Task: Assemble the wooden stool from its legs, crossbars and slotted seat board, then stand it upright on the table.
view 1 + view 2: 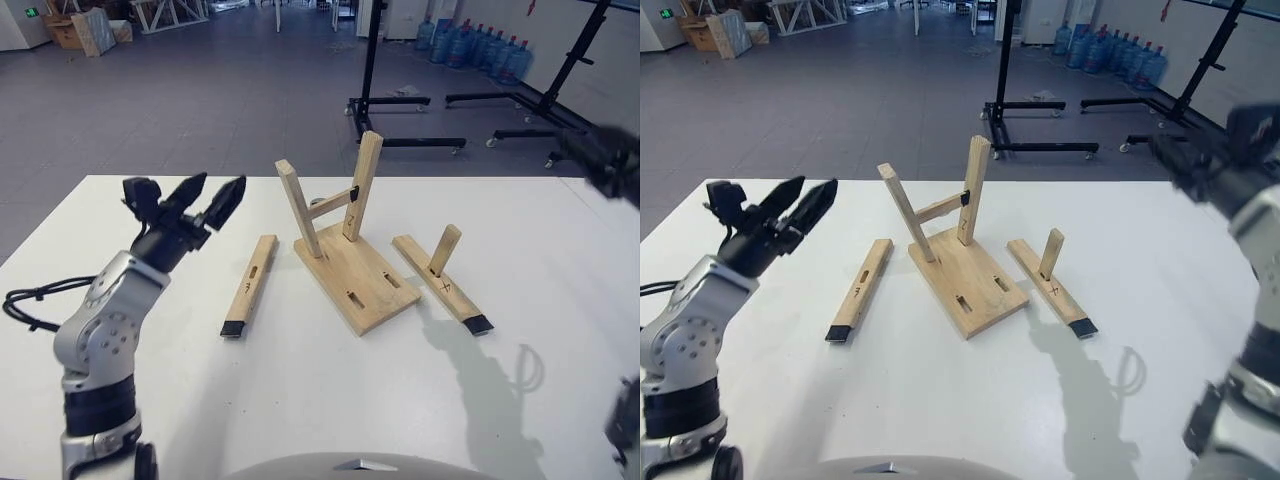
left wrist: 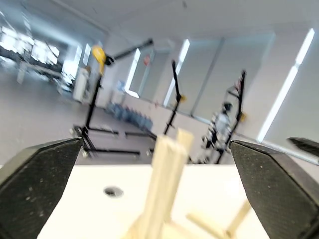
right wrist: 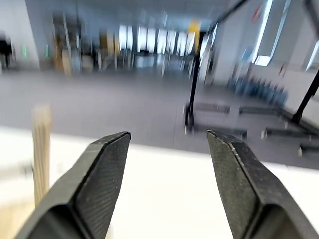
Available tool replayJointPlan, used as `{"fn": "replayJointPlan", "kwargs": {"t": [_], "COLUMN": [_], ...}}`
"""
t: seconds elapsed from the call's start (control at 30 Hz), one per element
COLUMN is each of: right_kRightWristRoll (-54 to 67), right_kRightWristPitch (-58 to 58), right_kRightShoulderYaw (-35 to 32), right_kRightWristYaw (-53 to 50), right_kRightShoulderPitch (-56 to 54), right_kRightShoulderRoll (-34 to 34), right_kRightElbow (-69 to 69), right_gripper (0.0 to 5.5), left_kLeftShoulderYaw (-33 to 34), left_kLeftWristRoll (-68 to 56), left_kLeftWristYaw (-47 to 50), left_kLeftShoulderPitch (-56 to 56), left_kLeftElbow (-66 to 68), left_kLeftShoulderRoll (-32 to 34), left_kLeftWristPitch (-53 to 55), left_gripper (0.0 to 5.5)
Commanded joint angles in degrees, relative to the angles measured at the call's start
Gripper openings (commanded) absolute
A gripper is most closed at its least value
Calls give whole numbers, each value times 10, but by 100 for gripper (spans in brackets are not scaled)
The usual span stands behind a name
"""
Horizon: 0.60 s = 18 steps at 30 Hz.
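The slotted seat board (image 1: 360, 277) lies flat mid-table with two legs (image 1: 299, 208) (image 1: 363, 186) standing in it, joined by a crossbar (image 1: 329, 205). A loose leg (image 1: 250, 283) lies to the board's left. On the board's right lies another leg (image 1: 441, 281) with a short crossbar (image 1: 444, 249) stuck upright in it. My left gripper (image 1: 208, 199) hovers open above the table's left part, empty, pointing toward the standing legs (image 2: 167, 169). My right gripper (image 1: 1175, 158) is raised open at the far right, holding nothing, its fingers (image 3: 102, 174) spread.
The white table (image 1: 300, 400) has bare room in front and on both sides of the parts. A small round hole (image 2: 113, 191) marks the tabletop behind the stool. Black metal stands (image 1: 400, 110) and water bottles (image 1: 470, 40) stand on the floor beyond.
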Motion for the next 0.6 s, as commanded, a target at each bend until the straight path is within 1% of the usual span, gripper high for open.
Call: {"fn": "replayJointPlan", "kwargs": {"t": [0.03, 0.1, 0.2, 0.3, 0.5, 0.6], "right_kRightWristRoll": [-12, -7, -21, -37, -92, -120], "right_kRightWristPitch": [-79, -89, -108, -119, -141, -158], "right_kRightShoulderYaw": [0, 32, 78, 103, 191, 208], "right_kRightWristYaw": [155, 156, 136, 101, 72, 63], "right_kRightShoulderPitch": [225, 248, 251, 224, 204, 203], "right_kRightShoulderRoll": [16, 44, 75, 93, 112, 112], "right_kRightElbow": [-8, -26, -45, -38, -7, 25], "right_gripper": [283, 283, 283, 336, 336, 336], "left_kLeftShoulderYaw": [9, -2, -26, -40, -59, -65], "left_kLeftWristRoll": [-59, -63, -52, -48, -16, -8], "left_kLeftWristYaw": [-31, -15, 1, 7, 14, 14], "left_kLeftShoulderPitch": [59, 49, 43, 39, 30, 25], "left_kLeftElbow": [-38, -30, -34, -36, -21, -19], "left_kLeftShoulderRoll": [37, 31, 29, 32, 38, 35], "left_kLeftWristPitch": [51, 57, 61, 61, 54, 55], "left_gripper": [540, 540, 540, 540, 540, 540]}}
